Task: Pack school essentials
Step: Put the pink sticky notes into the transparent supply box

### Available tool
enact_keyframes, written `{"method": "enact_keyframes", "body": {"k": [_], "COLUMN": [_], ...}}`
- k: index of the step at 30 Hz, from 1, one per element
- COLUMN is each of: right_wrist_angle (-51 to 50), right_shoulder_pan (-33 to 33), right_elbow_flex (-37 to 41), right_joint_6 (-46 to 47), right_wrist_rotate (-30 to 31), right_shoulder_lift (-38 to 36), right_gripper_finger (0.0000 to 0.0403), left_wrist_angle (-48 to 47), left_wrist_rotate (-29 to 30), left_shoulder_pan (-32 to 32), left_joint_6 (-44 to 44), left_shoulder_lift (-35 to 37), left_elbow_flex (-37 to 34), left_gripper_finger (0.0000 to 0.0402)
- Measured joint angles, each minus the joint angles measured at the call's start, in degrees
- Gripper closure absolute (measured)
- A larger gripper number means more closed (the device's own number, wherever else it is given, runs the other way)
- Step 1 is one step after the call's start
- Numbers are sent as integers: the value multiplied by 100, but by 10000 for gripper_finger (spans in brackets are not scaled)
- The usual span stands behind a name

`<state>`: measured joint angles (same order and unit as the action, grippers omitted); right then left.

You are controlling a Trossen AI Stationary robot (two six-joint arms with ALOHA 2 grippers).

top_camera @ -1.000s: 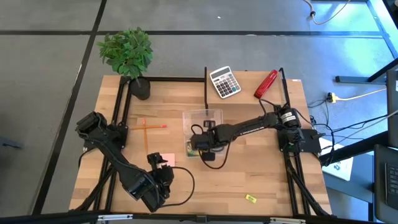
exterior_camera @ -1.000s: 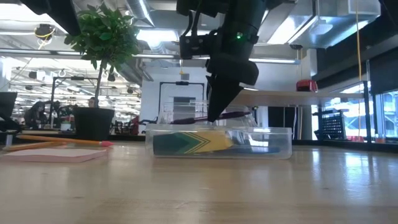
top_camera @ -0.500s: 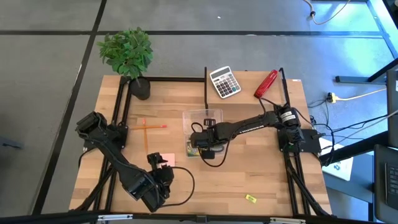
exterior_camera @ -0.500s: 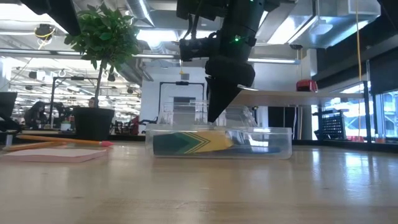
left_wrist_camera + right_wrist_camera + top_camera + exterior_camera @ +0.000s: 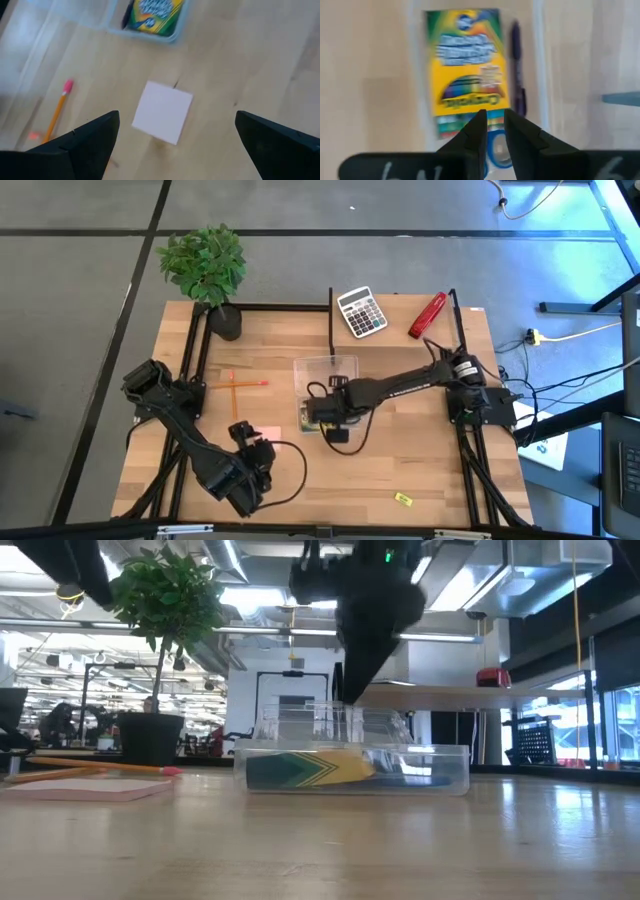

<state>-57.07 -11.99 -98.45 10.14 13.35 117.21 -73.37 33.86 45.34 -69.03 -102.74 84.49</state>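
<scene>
Nearest the table's [image 5: 440,465] front edge, toward its right corner, lies the tiny yellow piece [image 5: 403,499], alone on bare wood. It looks light and low, so a pinch would have to come straight down over it.

Farther in, left of centre, the left gripper [image 5: 177,122] hangs over the pink square note pad [image 5: 162,119] with its fingers [image 5: 95,135] spread wide and empty. The pad is a flat paper block with a matte face and crisp edges. It is likely light and stiff enough to lift whole, but it offers little height. The best grip is probably across two opposite edges, low against the wood.

Beyond it, near the table's middle, stands a clear plastic box [image 5: 325,370], rigid and glossy. Inside it, the green-yellow crayon box [image 5: 467,65] lies flat, a printed cardboard carton. The dark pen [image 5: 516,65], slim and smooth, lies beside it, and a blue scissors handle [image 5: 497,150] shows at the carton's end. The right gripper [image 5: 492,116] hovers above the box, clear of its rim. Its fingers are drawn nearly together and nothing is between them.

Toward the left edge, two thin orange pencils [image 5: 240,383] lie crossed. They are hard, slender and apt to roll, so each is best pinched mid-shaft.

Along the far edge sit a potted plant [image 5: 205,265], a grey calculator [image 5: 361,312] and a red stapler [image 5: 427,315].
</scene>
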Motion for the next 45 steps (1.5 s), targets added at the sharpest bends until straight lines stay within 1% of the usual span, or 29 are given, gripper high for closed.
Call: {"method": "enact_keyframes", "body": {"k": [3, 8, 12, 14, 18, 22, 26, 28, 30, 32, 36, 39, 42, 45], "right_wrist_angle": [-265, -861, -1350, -1657, -2224, -2764, -3191, -3319, -3280, -3175, -2796, -2150, -1225, -342], "right_shoulder_pan": [-248, -780, -1246, -1452, -1804, -2019, -2123, -2145, -2144, -2144, -2147, -2144, -2144, -2145], "right_elbow_flex": [-312, -1035, -1657, -1997, -2619, -3177, -3356, -3212, -2963, -2665, -1863, -1161, -472, 82], "right_joint_6": [18, 236, 476, 620, 909, 1059, 1222, 1466, 1684, 1900, 2141, 2065, 1549, 907], "right_wrist_rotate": [41, 68, 465, 681, 1197, 1319, 1745, 1984, 2078, 2078, 1927, 1571, 1121, 507], "right_shoulder_lift": [0, -7, -7, -7, -7, -8, -215, -457, -717, -938, -1434, -1816, -2216, -2552], "right_gripper_finger": [334, 334, 334, 334, 334, 334, 334, 334, 334, 334, 334, 334, 334, 334], "left_wrist_angle": [-286, -1023, -1589, -1671, -1641, -1645, -1631, -1543, -1340, -929, 168, 672, 764, 805], "left_wrist_rotate": [-41, -99, -452, -627, -639, -742, -835, -863, -1075, -1399, -1897, -2198, -2282, -2266], "left_shoulder_pan": [5, -55, -257, -394, -709, -1118, -1571, -1800, -2004, -2149, -2188, -2056, -1886, -1684], "left_joint_6": [-410, -1467, -1872, -1822, -1264, -685, -153, 51, 248, 345, 52, -507, -1231, -2129], "left_shoulder_lift": [0, 0, 46, 153, 466, 857, 1180, 1327, 1476, 1598, 1758, 1770, 1768, 1766], "left_elbow_flex": [0, 0, 0, 0, 0, 2, -16, -150, -381, -662, -1207, -1371, -1401, -1403], "left_gripper_finger": [10, 10, 10, 10, 10, 10, 10, 10, 10, 10, 10, 10, 10, 10]}}
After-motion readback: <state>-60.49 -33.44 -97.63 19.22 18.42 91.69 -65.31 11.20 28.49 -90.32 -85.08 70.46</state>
